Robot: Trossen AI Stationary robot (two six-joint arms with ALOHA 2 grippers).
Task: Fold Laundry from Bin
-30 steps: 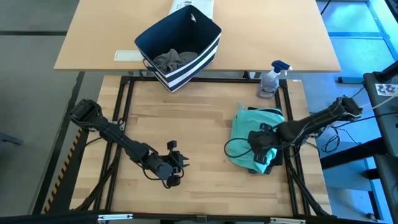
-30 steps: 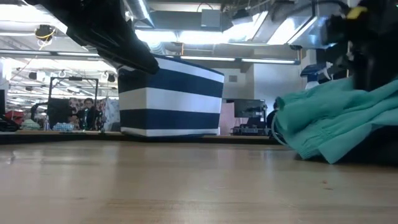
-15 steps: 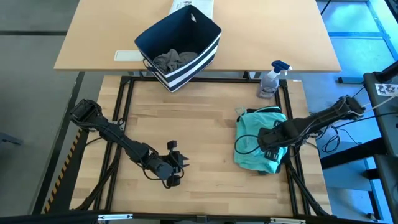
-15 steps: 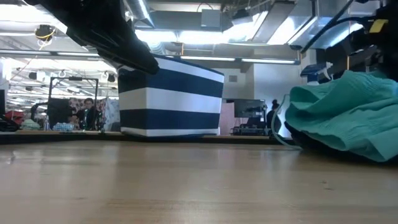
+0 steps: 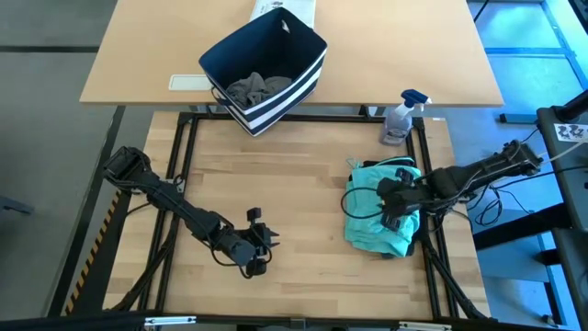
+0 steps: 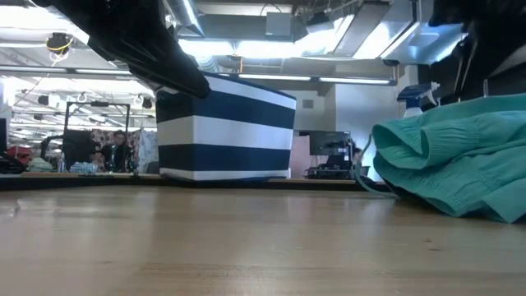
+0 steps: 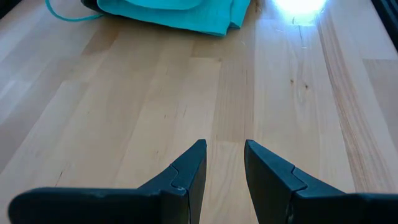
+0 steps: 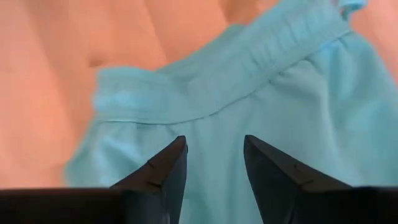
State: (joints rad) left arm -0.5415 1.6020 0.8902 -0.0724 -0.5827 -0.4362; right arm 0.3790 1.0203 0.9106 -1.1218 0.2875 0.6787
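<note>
laundry first: the teal piece [image 5: 381, 213] sits bunched at the table's [image 5: 294, 175] right edge, over something dark, and the right gripper [image 5: 393, 204] hovers just above it, jaws apart, nothing in them. risk here: closing now could pinch several layers or the loose drawstring [image 5: 360, 207], dragging the heap off the edge. left gripper [image 5: 254, 246] waits low over bare wood, fingers slightly parted and holding nothing, so no second hold stops a slide. farther back, the bin [image 5: 265, 66] still holds a grey garment [image 5: 256, 87], a spray bottle [image 5: 401, 115] standing near.
</note>
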